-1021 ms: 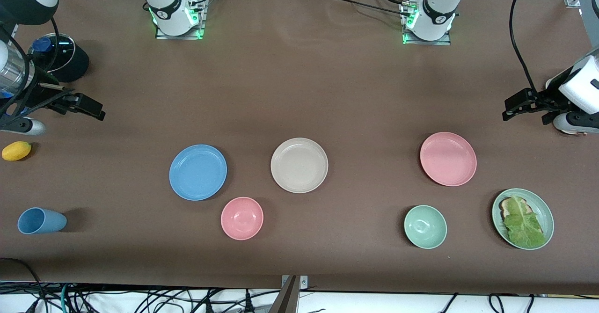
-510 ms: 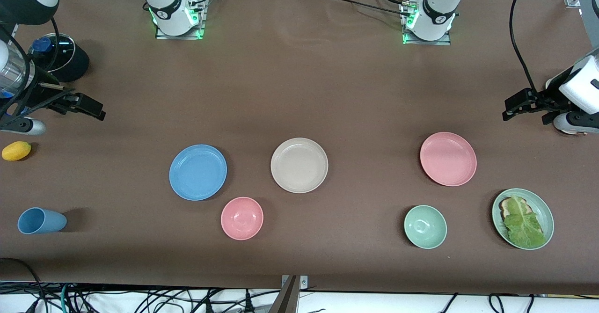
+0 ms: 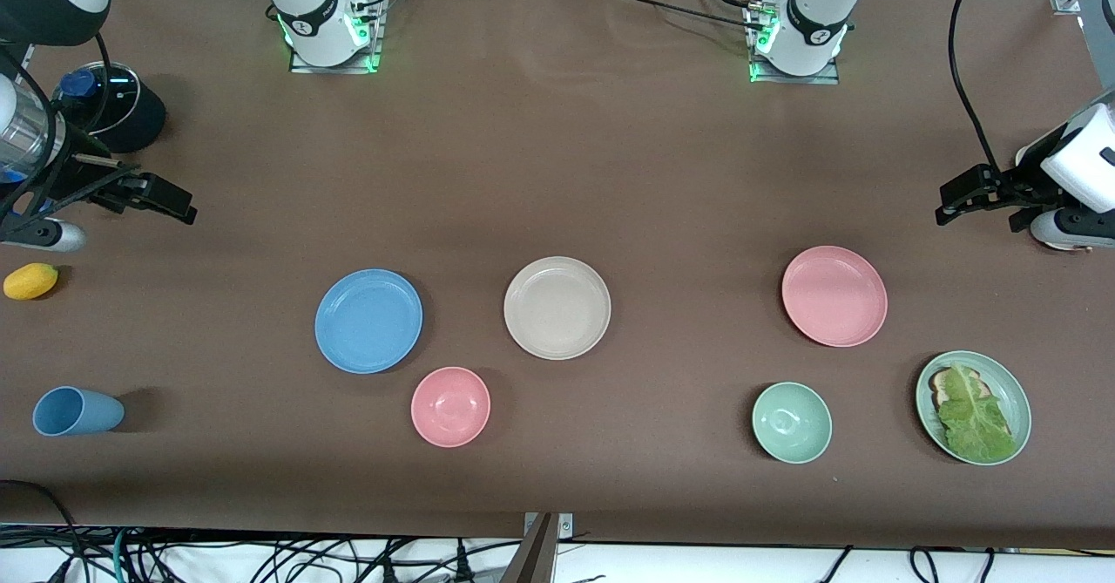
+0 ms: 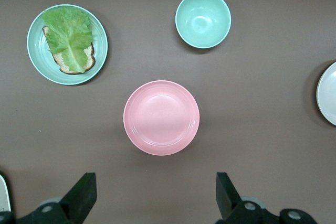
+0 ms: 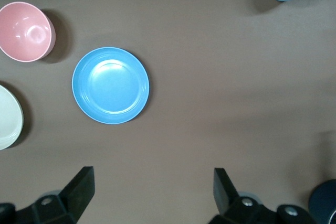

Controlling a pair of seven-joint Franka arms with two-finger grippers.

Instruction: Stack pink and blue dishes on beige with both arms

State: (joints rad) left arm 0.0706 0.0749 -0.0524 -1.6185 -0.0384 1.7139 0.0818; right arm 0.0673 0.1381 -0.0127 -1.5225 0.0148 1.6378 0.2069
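Observation:
The beige plate [image 3: 557,308] lies mid-table, with the blue plate [image 3: 368,321] beside it toward the right arm's end and the pink plate [image 3: 834,295] toward the left arm's end. All three are apart and bare. My right gripper [image 3: 185,204] hangs open over bare cloth at its end of the table; the right wrist view shows it [image 5: 152,182] clear of the blue plate [image 5: 111,85]. My left gripper [image 3: 943,204] hangs open over bare cloth at the other end, and in the left wrist view it [image 4: 154,187] is clear of the pink plate [image 4: 161,117].
A pink bowl [image 3: 450,406] sits nearer the camera than the blue plate. A green bowl [image 3: 791,423] and a green plate [image 3: 1010,378] with lettuce on bread lie nearer than the pink plate. A blue cup [image 3: 77,411], a lemon [image 3: 30,281] and a dark round object [image 3: 113,104] are at the right arm's end.

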